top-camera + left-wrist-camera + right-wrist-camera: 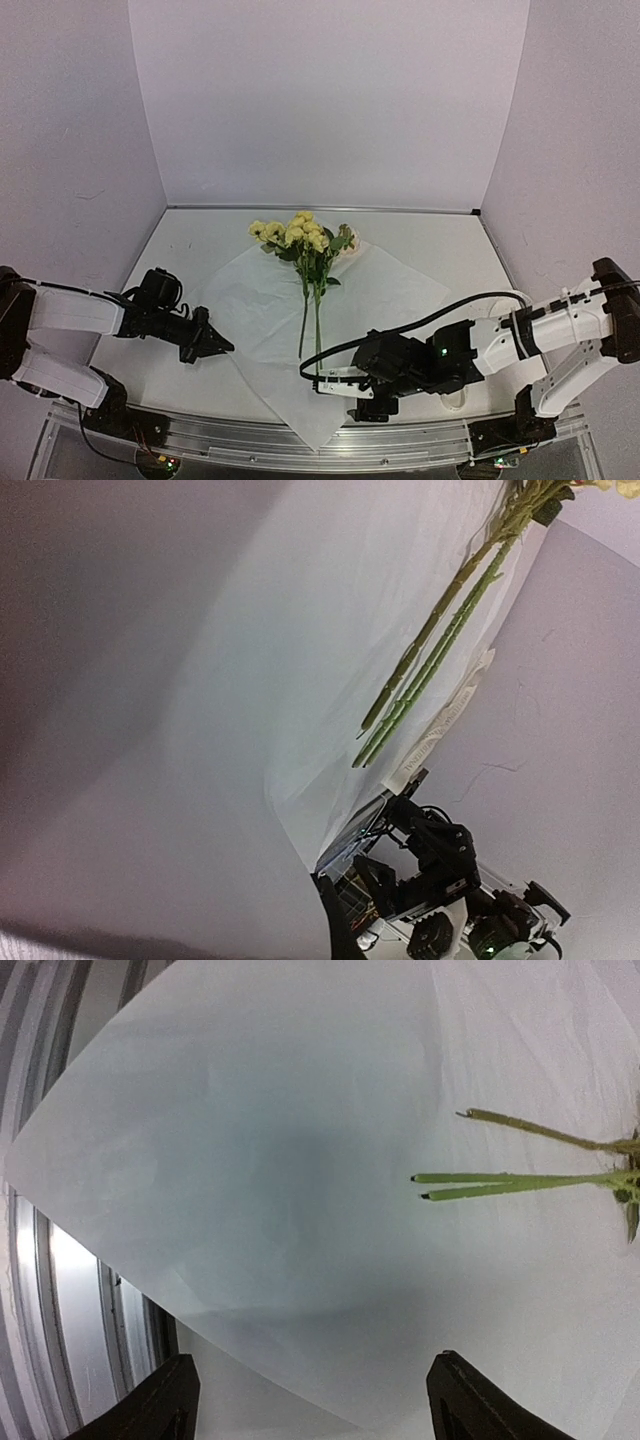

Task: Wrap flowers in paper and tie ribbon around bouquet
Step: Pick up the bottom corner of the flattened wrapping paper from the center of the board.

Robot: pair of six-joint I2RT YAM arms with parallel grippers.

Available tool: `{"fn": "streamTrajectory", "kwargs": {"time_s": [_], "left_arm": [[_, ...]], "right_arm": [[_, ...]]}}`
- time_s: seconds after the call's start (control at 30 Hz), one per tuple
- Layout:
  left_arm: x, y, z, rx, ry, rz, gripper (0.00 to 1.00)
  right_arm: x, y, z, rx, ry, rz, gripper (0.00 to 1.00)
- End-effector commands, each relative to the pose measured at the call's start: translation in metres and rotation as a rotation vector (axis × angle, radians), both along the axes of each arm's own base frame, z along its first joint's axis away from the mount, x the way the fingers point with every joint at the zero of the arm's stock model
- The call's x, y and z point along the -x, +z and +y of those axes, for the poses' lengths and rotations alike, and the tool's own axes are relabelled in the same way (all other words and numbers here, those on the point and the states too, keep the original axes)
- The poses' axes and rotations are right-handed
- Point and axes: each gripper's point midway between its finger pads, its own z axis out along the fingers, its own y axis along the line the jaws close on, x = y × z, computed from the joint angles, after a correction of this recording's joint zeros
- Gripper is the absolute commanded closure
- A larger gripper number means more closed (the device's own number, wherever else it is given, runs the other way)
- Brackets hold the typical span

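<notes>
Plainly, lilac walls (330, 100) enclose the white table (450, 250) under the paper (260, 300).

White worktop (440, 250), matte, walled on three sides, aluminium rail (200, 432) along the near edge. One big sheet of white paper (380, 290) lies flat on it, turned like a diamond: one corner to the far side, one each left and right, and the near corner reaches out over the rail. The flowers (305, 240) rest on the paper, blooms at the far corner, stems running toward the near edge. A cream ribbon (440, 730) with print on it lies well away from the stem ends, over on the right; can't tell if it's on the paper or the bare worktop.
</notes>
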Motion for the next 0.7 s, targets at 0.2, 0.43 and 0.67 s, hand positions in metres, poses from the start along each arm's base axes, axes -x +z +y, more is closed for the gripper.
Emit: {"fn": "streamTrajectory", "kwargs": {"time_s": [0.2,0.43,0.67], "left_arm": [[-0.007,0.018,0.000,0.149,0.052,0.058,1.00],[-0.012,0.022,0.001,0.181,0.080,0.082,1.00],[-0.014,0.021,0.003,0.193,0.105,0.106,1.00]], "right_arm": [[0.008,0.009,0.011,-0.021,0.146,-0.249,0.18],[0.016,0.007,0.009,-0.017,0.167,-0.287,0.18],[0.025,0.017,0.015,-0.073,0.112,-0.274,0.18]]}}
